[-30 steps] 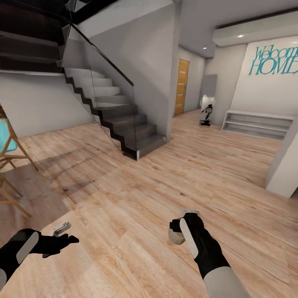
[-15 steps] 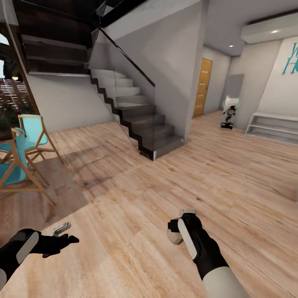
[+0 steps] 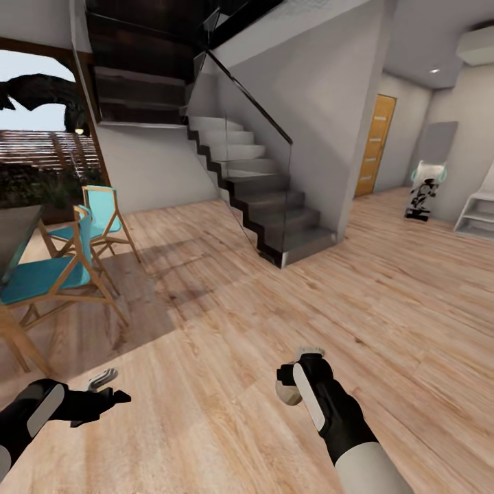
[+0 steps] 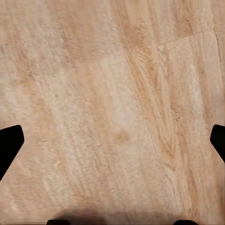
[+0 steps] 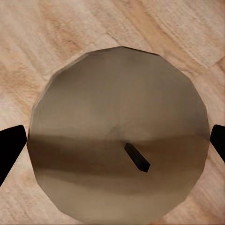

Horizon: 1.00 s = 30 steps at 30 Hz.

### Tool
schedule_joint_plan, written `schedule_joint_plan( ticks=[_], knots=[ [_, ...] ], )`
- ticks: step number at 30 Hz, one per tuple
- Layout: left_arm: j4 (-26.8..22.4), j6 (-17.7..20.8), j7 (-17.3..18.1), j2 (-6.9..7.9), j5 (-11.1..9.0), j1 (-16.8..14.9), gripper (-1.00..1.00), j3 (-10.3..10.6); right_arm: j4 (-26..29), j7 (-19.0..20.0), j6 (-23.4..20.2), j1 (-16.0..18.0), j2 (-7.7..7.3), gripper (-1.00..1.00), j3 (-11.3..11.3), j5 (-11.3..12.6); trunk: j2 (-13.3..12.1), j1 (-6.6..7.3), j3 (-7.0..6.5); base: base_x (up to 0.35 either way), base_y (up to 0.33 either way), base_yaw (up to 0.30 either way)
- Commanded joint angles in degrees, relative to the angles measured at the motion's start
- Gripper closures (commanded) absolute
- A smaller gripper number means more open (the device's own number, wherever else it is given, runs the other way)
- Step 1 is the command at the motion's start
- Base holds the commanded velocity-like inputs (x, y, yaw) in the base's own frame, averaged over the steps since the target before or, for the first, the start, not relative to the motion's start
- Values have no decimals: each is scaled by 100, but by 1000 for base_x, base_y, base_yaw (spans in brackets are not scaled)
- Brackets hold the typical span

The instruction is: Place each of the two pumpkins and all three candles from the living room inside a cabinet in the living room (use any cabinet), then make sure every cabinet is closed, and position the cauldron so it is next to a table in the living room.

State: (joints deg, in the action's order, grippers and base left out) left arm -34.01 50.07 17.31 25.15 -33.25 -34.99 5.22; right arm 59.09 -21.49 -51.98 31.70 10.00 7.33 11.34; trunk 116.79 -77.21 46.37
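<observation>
Candle (image 3: 287, 392) mostly hidden behind the right gripper (image 3: 291, 379), table (image 3: 12, 237) cut by the frame edge, far shelf (image 3: 480, 216) cropped

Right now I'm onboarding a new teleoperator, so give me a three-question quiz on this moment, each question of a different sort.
1. True or false: the right gripper is shut on a candle.
2. Multiple choice: what lies under the left gripper? A) grey tabletop B) bare wooden floor C) a pumpkin
3. Fill in: the chairs at the head view's left have ____ seats.

Key: 1 true; the beige cylinder with its dark wick sits between the fingers. 2 B; the jaws are open with nothing between them. 3 turquoise.
</observation>
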Motion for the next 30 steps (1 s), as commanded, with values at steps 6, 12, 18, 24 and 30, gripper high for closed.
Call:
schedule_joint_plan(
  ticks=[6, 12, 18, 24, 30],
  knots=[
    [0, 2, 31, -1, 34, -7, -100, 23, 6, -55, -16, 3, 0, 100, 5, 53, -119, 67, -48, 0, 0, 291],
    [0, 1, 27, -5, 59, -8, -100, 33, -16, -49, -14, 3, 0, 100, 5, 61, -119, 67, -48, 0, 0, 291],
    [0, -1, 26, -2, 61, -8, -100, 31, -11, -48, -14, 3, 0, 100, 5, 102, -119, 67, -48, 0, 0, 291],
    [0, -6, 26, -9, 58, -7, -100, 30, -11, -48, -17, 3, 0, 100, 5, 114, -119, 67, -48, 0, 0, 291],
    [0, -2, 26, -10, 58, -8, -100, 30, -11, -46, -22, 3, 0, 100, 5, 114, -119, 67, -48, 0, 0, 291]
  ],
)
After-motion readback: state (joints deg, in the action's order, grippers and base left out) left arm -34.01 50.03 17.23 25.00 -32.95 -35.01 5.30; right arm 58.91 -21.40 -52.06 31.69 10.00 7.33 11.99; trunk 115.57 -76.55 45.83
